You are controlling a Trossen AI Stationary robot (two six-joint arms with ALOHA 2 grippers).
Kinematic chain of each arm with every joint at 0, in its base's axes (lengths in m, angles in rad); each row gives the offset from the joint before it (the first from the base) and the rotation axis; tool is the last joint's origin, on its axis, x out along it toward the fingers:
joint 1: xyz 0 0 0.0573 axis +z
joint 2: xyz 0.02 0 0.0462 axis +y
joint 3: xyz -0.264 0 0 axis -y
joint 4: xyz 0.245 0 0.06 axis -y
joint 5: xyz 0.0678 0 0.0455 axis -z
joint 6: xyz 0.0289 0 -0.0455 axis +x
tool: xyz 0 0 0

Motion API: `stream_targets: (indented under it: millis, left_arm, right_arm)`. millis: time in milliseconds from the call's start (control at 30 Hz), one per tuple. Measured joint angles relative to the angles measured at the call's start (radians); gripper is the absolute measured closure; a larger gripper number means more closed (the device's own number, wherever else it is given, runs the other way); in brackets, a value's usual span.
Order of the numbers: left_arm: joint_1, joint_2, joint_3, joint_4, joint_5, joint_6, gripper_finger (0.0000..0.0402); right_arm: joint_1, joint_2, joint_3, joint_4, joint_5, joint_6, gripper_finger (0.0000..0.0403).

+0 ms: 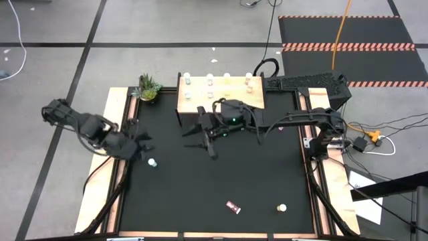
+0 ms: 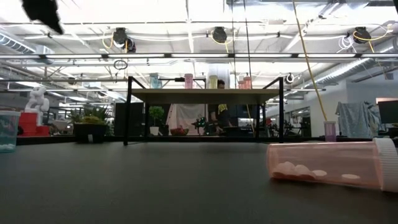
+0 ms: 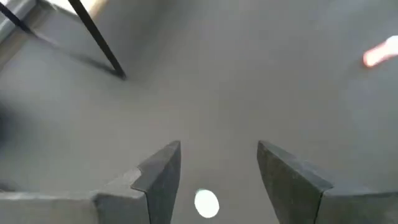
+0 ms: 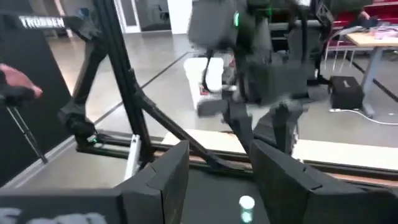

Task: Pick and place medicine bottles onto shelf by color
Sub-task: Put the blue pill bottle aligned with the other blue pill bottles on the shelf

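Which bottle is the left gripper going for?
Start at the potted plant at the mat's far left corner and come toward the near edge. The left gripper hovers there, and the bottle stands alone beside it, upright, far from the shelf.

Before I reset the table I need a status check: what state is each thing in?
Left hand: open, astride the white-capped bottle, not touching it.
White-capped bottle: upright on the mat.
Right hand: open, white-capped bottle showing between its fingers.
Pink bottle: lying on its side, capped, pills inside.
Shelf bottles: upright on the shelf.
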Motion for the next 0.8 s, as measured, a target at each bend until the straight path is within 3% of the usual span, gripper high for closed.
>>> stream_targets:
  millis: [133,367,500,633,800]
  left_arm:
    - [-0.137,-0.002,-0.104,0.044,-0.004,-0.141,0.0194]
    - [-0.375,-0.002,-0.207,0.126,-0.141,-0.348,0.0193]
    - [-0.503,-0.002,-0.258,0.125,-0.167,-0.487,0.0193]
    - [-0.579,-0.002,-0.324,0.093,-0.170,-0.654,0.0193]
    - [-0.613,-0.001,-0.407,0.106,-0.168,-0.735,0.0192]
  right_arm:
    - [0.057,-0.006,0.001,-0.047,0.063,0.018,0.0239]
    - [0.131,0.001,0.001,-0.005,0.206,0.046,0.0239]
    - [0.154,0.004,0.000,0.033,0.213,0.101,0.0239]
    - [0.182,0.002,0.000,0.049,0.310,0.113,0.0239]
    - [0.203,0.013,0.000,0.062,0.391,0.121,0.0239]
